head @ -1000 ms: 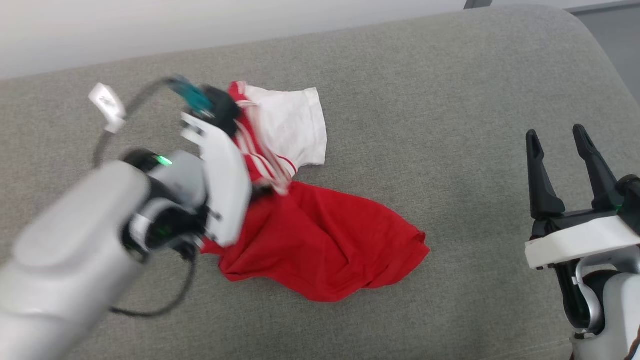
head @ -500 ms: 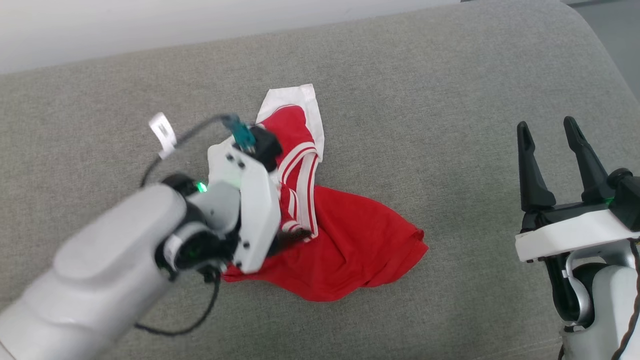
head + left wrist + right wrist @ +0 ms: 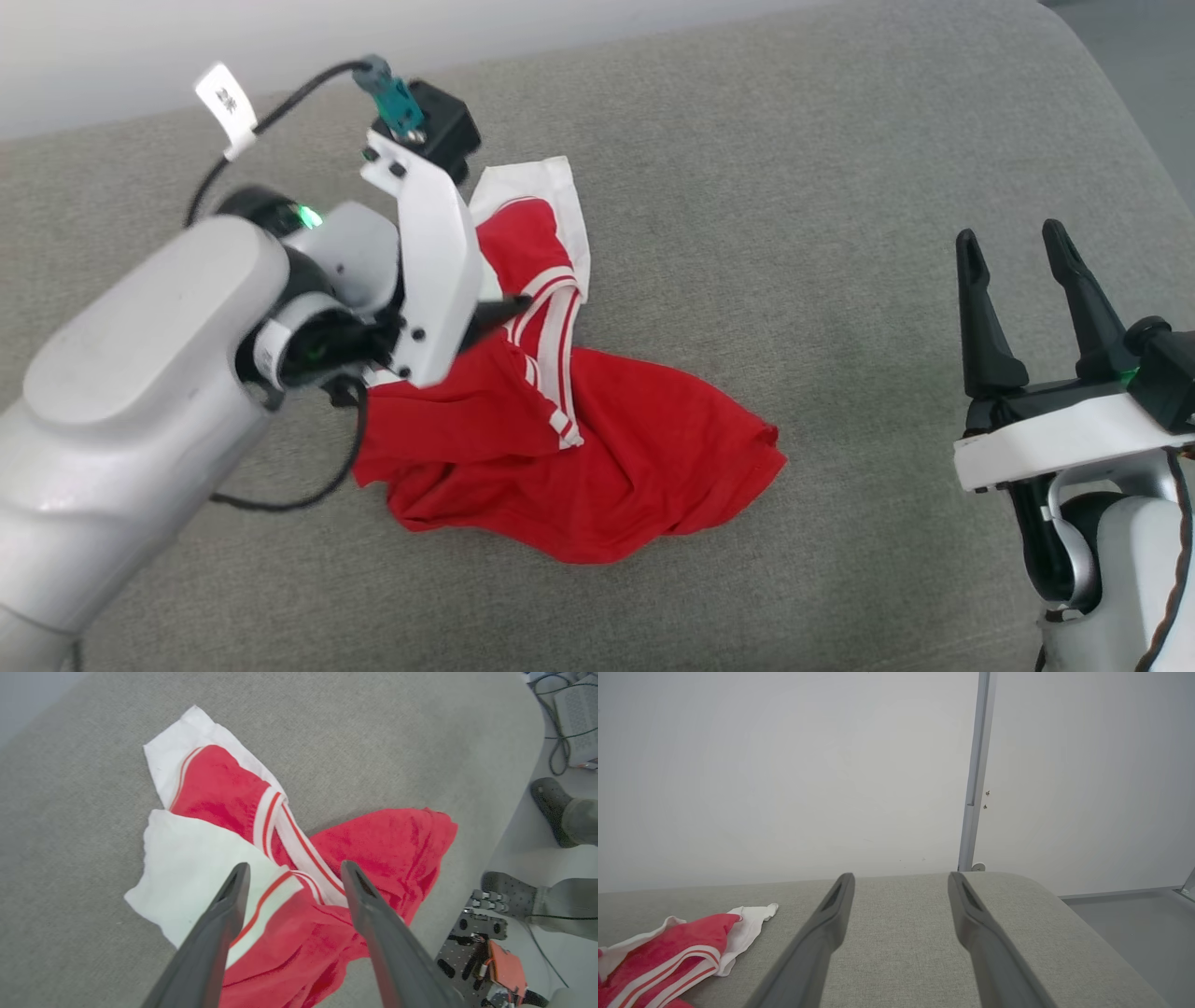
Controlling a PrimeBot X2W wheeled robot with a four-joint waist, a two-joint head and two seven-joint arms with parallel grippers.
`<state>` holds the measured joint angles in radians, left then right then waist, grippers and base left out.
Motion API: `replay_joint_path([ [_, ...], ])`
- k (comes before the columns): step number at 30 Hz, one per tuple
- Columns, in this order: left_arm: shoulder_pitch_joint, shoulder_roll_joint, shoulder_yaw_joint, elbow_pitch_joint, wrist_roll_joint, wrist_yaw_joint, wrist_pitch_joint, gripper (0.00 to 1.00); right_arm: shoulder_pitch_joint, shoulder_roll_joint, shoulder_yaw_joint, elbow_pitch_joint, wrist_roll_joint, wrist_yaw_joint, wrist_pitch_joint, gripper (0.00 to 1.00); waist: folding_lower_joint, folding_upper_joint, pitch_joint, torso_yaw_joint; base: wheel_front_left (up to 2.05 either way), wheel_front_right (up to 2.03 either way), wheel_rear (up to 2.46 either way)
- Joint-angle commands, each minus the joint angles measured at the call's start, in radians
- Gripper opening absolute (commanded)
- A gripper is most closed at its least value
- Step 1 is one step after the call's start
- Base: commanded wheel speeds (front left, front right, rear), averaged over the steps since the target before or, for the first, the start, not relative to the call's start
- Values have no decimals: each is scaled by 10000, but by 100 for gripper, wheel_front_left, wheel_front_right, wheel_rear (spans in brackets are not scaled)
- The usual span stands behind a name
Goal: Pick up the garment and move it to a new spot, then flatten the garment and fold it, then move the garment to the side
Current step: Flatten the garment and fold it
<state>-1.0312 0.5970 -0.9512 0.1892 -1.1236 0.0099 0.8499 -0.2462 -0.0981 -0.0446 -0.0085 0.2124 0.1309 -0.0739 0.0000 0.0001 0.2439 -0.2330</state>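
On the grey table point(image 3: 840, 140), the garment point(image 3: 616, 467) sits about dead centre in the head view. It's a crumpled red heap with one white sleeve point(image 3: 537, 177) poking out at its 12 o'clock. The left gripper point(image 3: 295, 867) hangs over the heap's 10 o'clock side, jaws spread wide with nothing pinched. The right gripper point(image 3: 1010, 233) waits way out at 3 o'clock, jaws apart and empty too.

What I'd worry about: the shirt is bunched and doubled over itself, so a flattening pull from one corner probably drags the whole wad instead of spreading it. Fabric this thin could also hook on a finger tip. And the left arm's black cable point(image 3: 353, 448) loops down right at the heap's 9 o'clock edge, so it might snag cloth.

Hard to call: the left arm covers that side in the head view, though the second sleeve point(image 3: 187, 872) shows up from the left wrist camera. I can't find the collar opening, and I can't tell whether the fingers touch the cloth.
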Motion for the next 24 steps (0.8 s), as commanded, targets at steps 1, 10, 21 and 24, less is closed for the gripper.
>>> replay_joint_path([
  [1,-204,-27,-71,230,189,-99,-76,100,-38,43,32,-4,86,-3,-50,100,0,-1,53,-77,0,0,0],
  [10,-391,-449,-592,2532,933,-622,-493,100,-129,156,222,171,166,-3,-198,100,0,-1,389,-523,0,0,0],
  [21,-510,-597,-785,3718,944,-829,-363,0,-157,192,108,324,213,-3,-339,100,0,-1,582,-630,0,0,0],
  [24,-596,-626,-698,3747,843,-920,-433,0,-211,195,47,350,189,-3,-339,100,0,-1,587,-572,0,0,0],
])
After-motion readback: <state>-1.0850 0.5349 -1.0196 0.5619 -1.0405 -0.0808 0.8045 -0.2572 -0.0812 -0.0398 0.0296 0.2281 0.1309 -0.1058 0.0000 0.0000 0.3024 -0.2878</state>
